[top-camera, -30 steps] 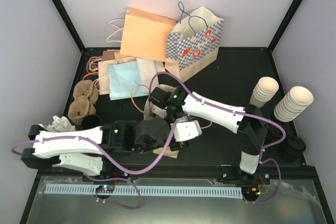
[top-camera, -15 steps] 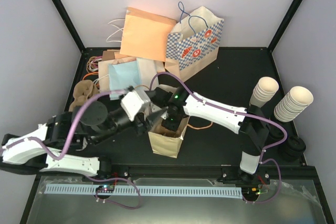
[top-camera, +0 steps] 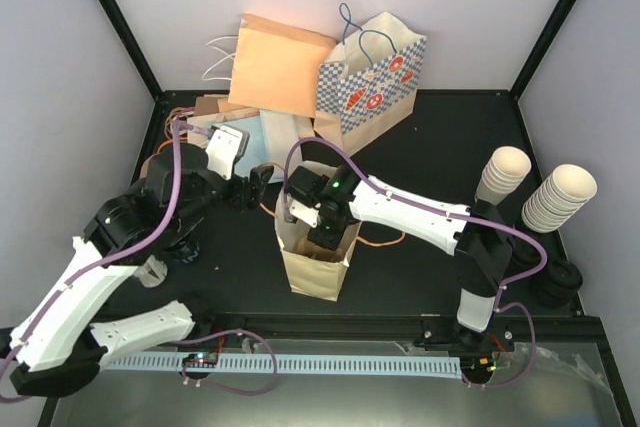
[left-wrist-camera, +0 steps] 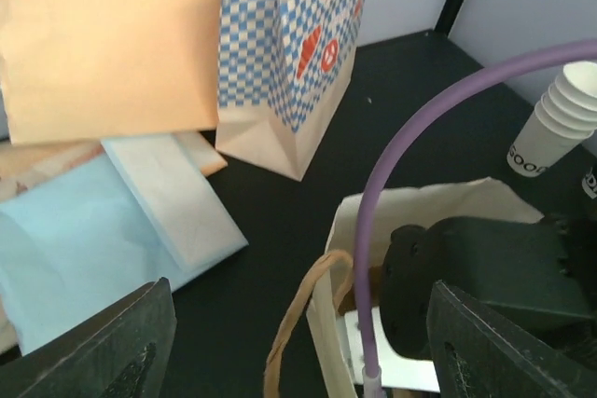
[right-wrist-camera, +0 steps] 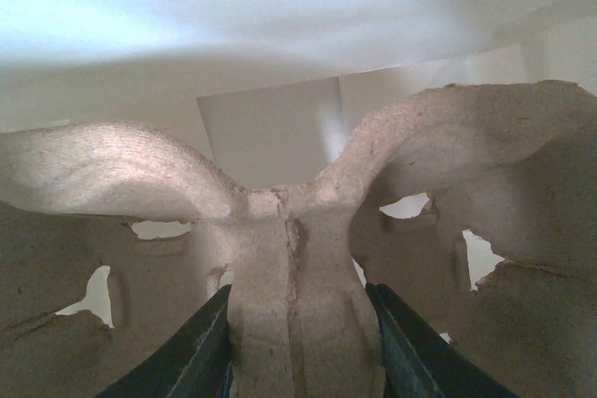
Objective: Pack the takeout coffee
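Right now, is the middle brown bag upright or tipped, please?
Upright: the brown bag stands mouth-up, the right gripper inside holding a pulp carrier.

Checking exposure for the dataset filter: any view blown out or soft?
Right wrist: upper frame washed out bluish-white, pulp carrier soft up close. Left wrist: purple cable and left end effector fingers blurred, checkered bag sharp. Top external: even light, warm glare on the orange bag.

Checked bag (top-camera: 372,87) — blue-white, red motifs
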`<state>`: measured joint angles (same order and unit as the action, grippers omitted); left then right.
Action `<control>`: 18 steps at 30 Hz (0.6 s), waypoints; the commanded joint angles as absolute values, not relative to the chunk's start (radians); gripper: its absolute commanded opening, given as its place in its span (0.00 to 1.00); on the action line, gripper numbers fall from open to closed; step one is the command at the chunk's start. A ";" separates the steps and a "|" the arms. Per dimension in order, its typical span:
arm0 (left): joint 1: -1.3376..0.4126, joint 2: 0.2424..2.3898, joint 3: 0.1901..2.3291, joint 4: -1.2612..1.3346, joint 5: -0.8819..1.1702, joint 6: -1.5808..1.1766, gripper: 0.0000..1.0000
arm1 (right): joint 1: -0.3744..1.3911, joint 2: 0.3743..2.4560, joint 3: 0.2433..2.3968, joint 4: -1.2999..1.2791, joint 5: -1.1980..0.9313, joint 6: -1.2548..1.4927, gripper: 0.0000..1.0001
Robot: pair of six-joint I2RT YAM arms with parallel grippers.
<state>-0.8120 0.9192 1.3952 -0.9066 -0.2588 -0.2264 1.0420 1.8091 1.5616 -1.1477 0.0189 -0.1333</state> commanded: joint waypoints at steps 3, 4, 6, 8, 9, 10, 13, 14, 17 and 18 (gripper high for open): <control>-0.657 0.930 1.359 -0.968 0.071 -0.278 0.74 | 1.042 1.771 1.548 -1.137 0.042 -0.150 0.37; -0.645 0.933 1.356 -0.971 0.105 -0.290 0.73 | 1.042 1.772 1.546 -1.137 0.041 -0.151 0.37; -0.635 0.936 1.347 -0.973 0.160 -0.306 0.67 | 1.042 1.773 1.546 -1.137 0.041 -0.151 0.37; -0.633 0.936 1.331 -0.970 0.178 -0.310 0.60 | 1.041 1.774 1.547 -1.137 0.041 -0.150 0.37; -0.632 0.936 1.321 -0.967 0.169 -0.311 0.57 | 1.041 1.775 1.548 -1.137 0.041 -0.150 0.37; -0.631 0.937 1.311 -0.965 0.153 -0.309 0.55 | 1.042 1.774 1.550 -1.135 0.040 -0.151 0.37; -0.624 0.941 1.285 -0.946 0.116 -0.299 0.40 | 1.042 1.770 1.547 -1.132 0.039 -0.153 0.37; -0.623 0.942 1.278 -0.931 0.101 -0.299 0.28 | 1.042 1.769 1.545 -1.132 0.038 -0.155 0.37; -0.620 0.942 1.259 -0.871 0.068 -0.301 0.02 | 1.046 1.762 1.537 -1.128 0.037 -0.161 0.37; -0.619 0.946 1.259 -0.854 0.066 -0.301 0.02 | 1.047 1.759 1.535 -1.125 0.037 -0.162 0.37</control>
